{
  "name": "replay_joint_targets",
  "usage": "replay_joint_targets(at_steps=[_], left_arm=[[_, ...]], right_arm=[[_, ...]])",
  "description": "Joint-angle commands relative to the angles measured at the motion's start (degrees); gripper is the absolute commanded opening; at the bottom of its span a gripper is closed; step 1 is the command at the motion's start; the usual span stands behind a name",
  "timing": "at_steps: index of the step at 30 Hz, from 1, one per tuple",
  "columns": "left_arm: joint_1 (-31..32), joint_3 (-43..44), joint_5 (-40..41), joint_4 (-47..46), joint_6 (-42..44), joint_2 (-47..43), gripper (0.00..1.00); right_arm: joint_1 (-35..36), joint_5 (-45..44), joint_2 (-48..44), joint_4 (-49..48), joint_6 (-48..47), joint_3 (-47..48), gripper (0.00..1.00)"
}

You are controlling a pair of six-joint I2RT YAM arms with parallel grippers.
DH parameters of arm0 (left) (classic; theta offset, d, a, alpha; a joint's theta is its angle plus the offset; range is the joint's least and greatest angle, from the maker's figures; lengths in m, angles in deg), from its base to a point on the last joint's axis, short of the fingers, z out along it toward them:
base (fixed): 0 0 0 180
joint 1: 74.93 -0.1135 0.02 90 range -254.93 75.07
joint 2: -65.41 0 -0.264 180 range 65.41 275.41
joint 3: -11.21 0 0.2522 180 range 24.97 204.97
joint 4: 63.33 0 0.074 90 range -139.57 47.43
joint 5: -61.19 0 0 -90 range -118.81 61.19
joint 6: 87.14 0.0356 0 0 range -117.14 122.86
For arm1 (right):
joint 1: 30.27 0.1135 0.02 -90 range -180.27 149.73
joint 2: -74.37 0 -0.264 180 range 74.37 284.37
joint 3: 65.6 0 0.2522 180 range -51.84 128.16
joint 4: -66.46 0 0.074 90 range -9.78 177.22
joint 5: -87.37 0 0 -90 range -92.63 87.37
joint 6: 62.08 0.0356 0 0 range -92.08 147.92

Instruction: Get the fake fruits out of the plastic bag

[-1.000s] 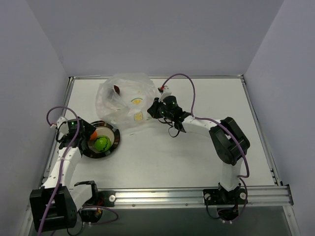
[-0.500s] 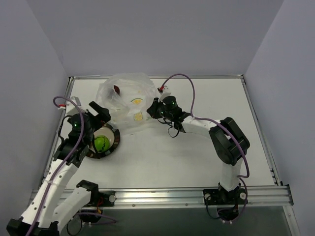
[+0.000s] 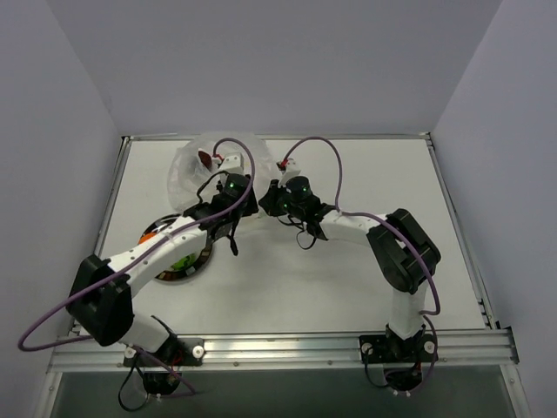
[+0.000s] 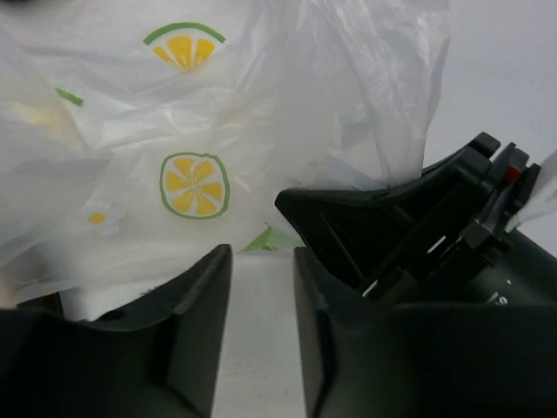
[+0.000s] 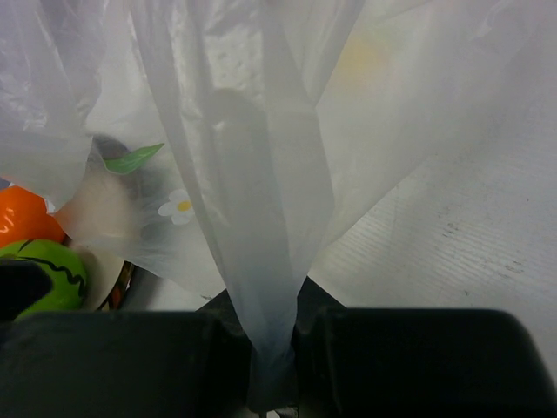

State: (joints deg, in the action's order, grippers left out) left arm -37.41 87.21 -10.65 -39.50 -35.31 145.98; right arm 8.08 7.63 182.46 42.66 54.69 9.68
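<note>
Holds left fingers [image 4: 130, 357] narrowly parted, empty; clamps one plastic bag [image 5: 261, 174] in right fingers [image 5: 104, 366], two fake fruits [image 5: 48, 270] to their left.

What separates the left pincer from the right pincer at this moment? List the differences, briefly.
The left pincer shows a gap between its fingers with nothing visibly in it; the right pincer is shut.
The right pincer pinches a gathered strip of the plastic bag; the left pincer only faces the bag's lemon-printed side and grips nothing.
Shared: both are black and sit close together at the bag.
</note>
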Motion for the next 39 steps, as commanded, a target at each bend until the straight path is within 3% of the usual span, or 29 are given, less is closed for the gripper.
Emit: replay_joint_targets(at_steps=[1, 2, 4, 9, 12, 17, 21, 24, 25, 26, 29, 32, 36, 39], left_arm=[[-0.51, 5.25, 2.59, -6.28, -1.46, 2.56, 0.29], [-0.69, 5.44, 3.20, -7.68, -1.73, 3.61, 0.13], [-0.78, 5.18, 6.88, -8.48, -3.30, 6.08, 0.03], [-3.76, 5.52, 8.83, -12.44, -3.58, 12.65, 0.02], [-5.78, 9.03, 9.18, -12.01, 0.46, 17.66, 0.02], [-7.81, 14.31, 19.17, -10.15, 8.01, 22.16, 0.03], [-10.27, 20.36, 24.29, -6.47, 13.91, 26.20, 0.11], [-13.08, 22.57, 24.56, -6.37, 17.77, 29.63, 0.23], [-13.61, 24.23, 24.56, -6.37, 19.61, 30.51, 0.29], [-14.39, 24.86, 24.56, -6.81, 20.59, 31.82, 0.44], [-16.24, 26.88, 23.42, -7.87, 22.26, 33.94, 0.70], [-17.74, 29.86, 21.93, -7.08, 21.91, 36.48, 0.85], [-20.90, 32.42, 19.47, -7.95, 21.65, 38.86, 0.96], [-22.48, 34.09, 17.45, -9.10, 21.91, 40.45, 0.96]], right_arm=[[0.24, -1.03, -1.92, -3.66, -0.05, -0.34, 0.00], [0.24, -0.95, -2.01, -3.75, -0.05, -0.43, 0.00], [0.24, -1.03, -2.10, -3.83, -0.05, -0.70, 0.00], [0.24, -0.86, -2.97, -4.19, 0.22, -1.13, 0.00], [0.24, -0.77, -3.15, -4.36, 0.31, -1.49, 0.00], [0.15, -0.68, -2.98, -4.54, 0.48, -1.66, 0.00], [0.15, 0.11, -3.15, -4.89, 1.18, -1.66, 0.00], [0.15, 0.72, -3.41, -5.06, 1.45, -1.75, 0.00], [0.24, 0.81, -3.42, -5.15, 1.62, -1.75, 0.00], [0.24, 0.90, -3.33, -5.15, 1.71, -1.75, 0.00], [0.24, 1.51, -2.63, -5.24, 2.33, -1.23, 0.00], [0.32, 2.57, -1.66, -5.42, 3.03, -0.26, 0.00], [0.50, 2.92, -0.52, -5.94, 4.35, 0.53, 0.00], [1.20, 3.80, 1.41, -5.95, 4.70, 2.02, 0.00]])
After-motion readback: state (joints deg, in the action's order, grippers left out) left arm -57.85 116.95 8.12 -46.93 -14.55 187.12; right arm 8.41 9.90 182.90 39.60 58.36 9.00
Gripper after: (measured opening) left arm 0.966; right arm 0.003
